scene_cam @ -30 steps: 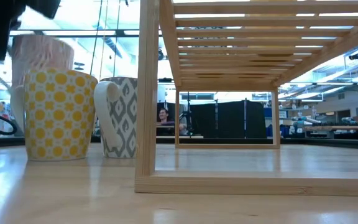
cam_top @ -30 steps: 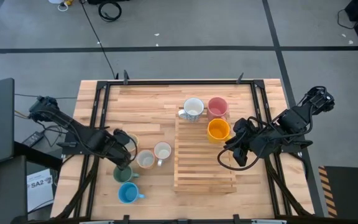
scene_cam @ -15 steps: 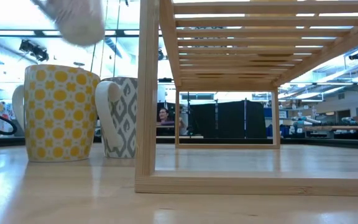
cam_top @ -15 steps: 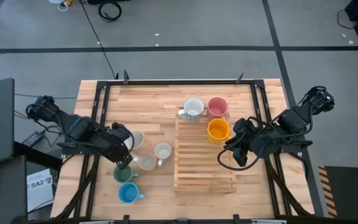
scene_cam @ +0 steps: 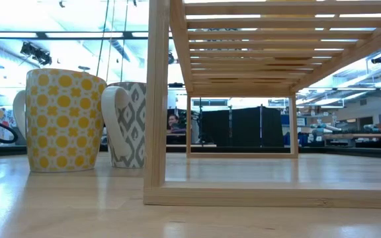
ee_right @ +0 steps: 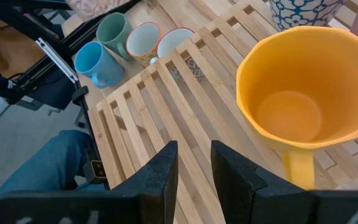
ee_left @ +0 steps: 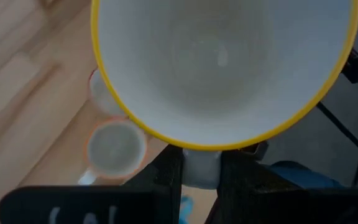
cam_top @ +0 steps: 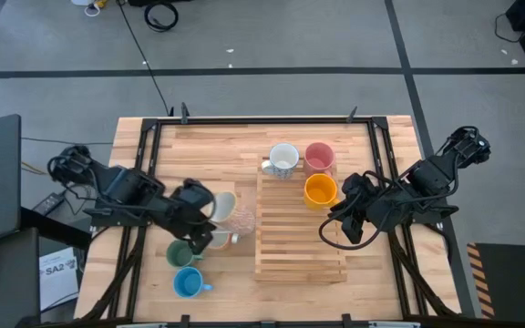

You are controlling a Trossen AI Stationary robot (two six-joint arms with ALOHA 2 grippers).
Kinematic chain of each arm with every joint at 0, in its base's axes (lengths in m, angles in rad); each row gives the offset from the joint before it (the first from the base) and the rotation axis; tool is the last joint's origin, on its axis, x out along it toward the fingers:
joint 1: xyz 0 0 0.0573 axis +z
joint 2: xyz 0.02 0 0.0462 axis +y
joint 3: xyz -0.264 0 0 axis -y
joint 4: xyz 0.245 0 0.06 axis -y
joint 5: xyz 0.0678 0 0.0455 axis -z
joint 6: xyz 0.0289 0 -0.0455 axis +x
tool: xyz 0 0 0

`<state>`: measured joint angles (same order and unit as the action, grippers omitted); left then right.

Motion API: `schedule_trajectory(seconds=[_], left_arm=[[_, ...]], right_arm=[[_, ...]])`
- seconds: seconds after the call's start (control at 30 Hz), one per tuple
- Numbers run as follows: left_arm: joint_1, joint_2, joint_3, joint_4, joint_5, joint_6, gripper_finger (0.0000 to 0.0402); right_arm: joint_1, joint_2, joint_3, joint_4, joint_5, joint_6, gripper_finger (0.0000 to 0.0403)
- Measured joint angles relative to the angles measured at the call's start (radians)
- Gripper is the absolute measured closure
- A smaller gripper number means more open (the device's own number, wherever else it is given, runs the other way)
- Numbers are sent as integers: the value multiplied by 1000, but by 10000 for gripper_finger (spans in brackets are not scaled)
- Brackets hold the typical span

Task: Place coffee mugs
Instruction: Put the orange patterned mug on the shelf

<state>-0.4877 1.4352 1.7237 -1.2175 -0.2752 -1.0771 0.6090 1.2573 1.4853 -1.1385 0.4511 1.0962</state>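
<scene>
My left gripper [ee_left: 201, 163] is clamped on the handle of a yellow-rimmed white mug [ee_left: 222, 68], held in the air beside the slatted wooden rack [cam_top: 299, 228]. The mug's mouth faces my wrist camera, its long axis along my fingers. My right gripper [ee_right: 194, 163], fingers slightly parted and holding nothing, hovers over the rack near the orange mug [ee_right: 297, 99]. No writing is legible on the mugs.

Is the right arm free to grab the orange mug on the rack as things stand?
Probably yes: the right gripper is empty, open, over the rack, and the orange mug sits just ahead with nothing between.
</scene>
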Motion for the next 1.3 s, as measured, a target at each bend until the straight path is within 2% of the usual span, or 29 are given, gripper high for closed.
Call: schedule_trajectory(seconds=[0.3, 0.5, 1.03, 1.3], left_arm=[[94, 230, 309, -42, 67, 200, 326], [162, 340, 422, -108, 125, 260, 326], [318, 426, 430, -149, 142, 290, 326], [335, 455, 429, -168, 142, 350, 326]], right_arm=[[0, 0, 0, 0, 0, 0, 302], [0, 0, 0, 0, 0, 0, 302], [0, 0, 0, 0, 0, 0, 302], [0, 0, 0, 0, 0, 0, 302]])
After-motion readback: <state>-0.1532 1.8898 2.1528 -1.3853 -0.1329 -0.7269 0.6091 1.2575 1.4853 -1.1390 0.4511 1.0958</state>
